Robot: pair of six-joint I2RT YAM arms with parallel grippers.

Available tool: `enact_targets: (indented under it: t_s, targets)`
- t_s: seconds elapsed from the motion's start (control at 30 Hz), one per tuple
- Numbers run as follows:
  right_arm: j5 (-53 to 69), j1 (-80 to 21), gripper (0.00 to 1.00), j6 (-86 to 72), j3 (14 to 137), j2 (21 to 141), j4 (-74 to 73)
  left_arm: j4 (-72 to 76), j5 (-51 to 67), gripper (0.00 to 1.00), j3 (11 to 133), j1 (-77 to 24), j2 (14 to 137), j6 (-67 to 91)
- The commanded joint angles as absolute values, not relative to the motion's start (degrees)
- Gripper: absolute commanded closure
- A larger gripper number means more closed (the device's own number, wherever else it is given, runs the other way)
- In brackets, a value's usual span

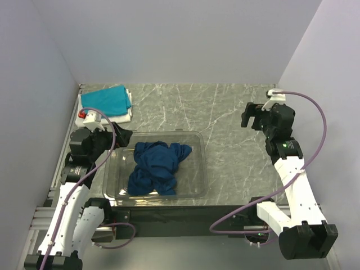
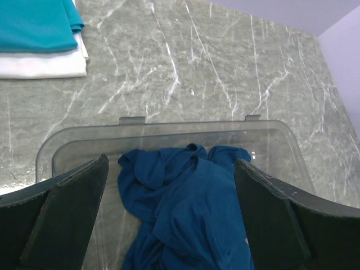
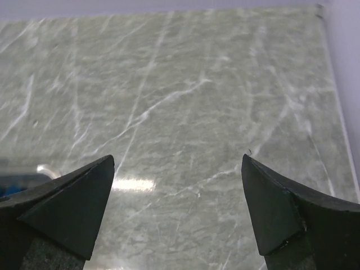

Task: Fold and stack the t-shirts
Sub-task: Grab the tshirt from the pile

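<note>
While the navy t-shirt [image 1: 156, 167] lies crumpled, your step: a judgement only, lifting it out to fold; nothing is gripped yet.
Where the tee is: inside the clear bin [image 1: 194, 181], which sits along the desk's near edge, left of the middle.
Its lie: bunched, the longer run going roughly from far edge to near edge, broader at the far end. No print shows.
Left gripper [image 1: 125, 135]: jaws spread wide, empty, at the bin's far-left corner. In its wrist view the navy t-shirt [image 2: 191, 208] fills the space between the fingers, with the bin [image 2: 191, 122] rim beyond.
Right gripper [image 1: 254, 116]: jaws also apart, empty, over bare marble towards the right edge. Its wrist view shows only desk between the fingers, and a sliver of bin at the left.
Nearer arm: the left, clearly. From it, the tee lies towards the near edge and the right edge; the right arm is well apart from the bin.
Finished stack: teal t-shirt [image 1: 105, 99] on the white t-shirt [image 1: 122, 116], in the far-left corner, just behind the left gripper.
Open room: the far half of the desk between the stack and the right gripper is bare, and looks like your spreading ground.
Watch: the bin walls hem the tee on all sides, so you'd likely lift straight up before swinging out.
</note>
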State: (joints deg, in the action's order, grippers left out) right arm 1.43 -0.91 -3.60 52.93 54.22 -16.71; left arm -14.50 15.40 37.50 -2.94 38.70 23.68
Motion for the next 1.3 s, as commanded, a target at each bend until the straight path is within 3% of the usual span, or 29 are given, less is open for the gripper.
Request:
enact_targets:
  t_s: [0.0, 0.03, 0.07, 0.17, 0.3, 0.47, 0.77, 0.8, 0.87, 0.9, 0.93, 0.97, 1.17, 1.27]
  targets:
    - [15.7, -1.1, 0.0, 6.2, 55.5, 53.6, -17.6, -16.3, 18.1, 0.01, 39.3, -3.0, 38.1, 23.9]
    - [32.8, -1.6, 0.0, 11.2, 55.5, 53.5, -19.7, -16.8, 19.4, 0.01, 39.5, -3.1, 38.5, 23.7]
    - [40.3, -3.0, 0.0, 25.6, 56.0, 54.2, -27.4, -18.2, 21.8, 0.0, 40.1, -3.2, 39.5, 23.7]
    - [51.1, -7.1, 0.0, 41.2, 56.1, 55.5, -38.1, -20.5, 22.9, 0.0, 41.5, -5.2, 42.1, 25.3]
    - [52.0, -9.0, 0.0, 38.2, 54.9, 56.7, -36.0, -26.4, 21.0, 0.04, 43.7, -10.9, 46.7, 28.8]
    - [48.5, -9.1, 0.0, 34.1, 53.2, 56.6, -31.9, -35.1, 8.8, 0.08, 45.2, -22.4, 52.8, 36.0]
    - [48.3, -9.0, 0.0, 34.0, 49.4, 55.4, -31.1, -33.3, -3.8, 0.05, 46.4, -36.2, 67.8, 46.4]
    - [48.3, -9.0, 0.0, 33.9, 49.2, 55.3, -31.1, -32.8, -4.1, 0.09, 47.1, -37.2, 69.4, 46.4]
    - [48.3, -9.1, 0.0, 33.8, 48.8, 54.8, -30.8, -32.2, -5.4, 0.32, 49.2, -39.9, 73.2, 46.2]
    - [48.3, -9.0, 0.0, 33.7, 48.8, 54.7, -30.8, -32.0, -6.1, 0.67, 50.1, -40.6, 74.1, 45.8]
    - [48.3, -8.9, 0.0, 33.7, 48.9, 54.3, -31.0, -32.5, -7.4, 0.95, 52.4, -41.3, 74.6, 44.8]
    - [48.1, -8.8, 0.0, 34.0, 49.3, 54.1, -31.8, -33.1, -8.9, 1.0, 53.9, -42.7, 74.4, 44.1]
    - [48.9, -6.2, 0.02, 33.1, 54.7, 53.1, -34.3, -28.3, -10.9, 1.0, 75.7, -43.5, 67.2, 32.0]
    - [49.4, -4.7, 0.02, 29.6, 56.7, 53.0, -32.5, -23.9, -9.0, 1.0, 90.5, -43.1, 71.9, 26.5]
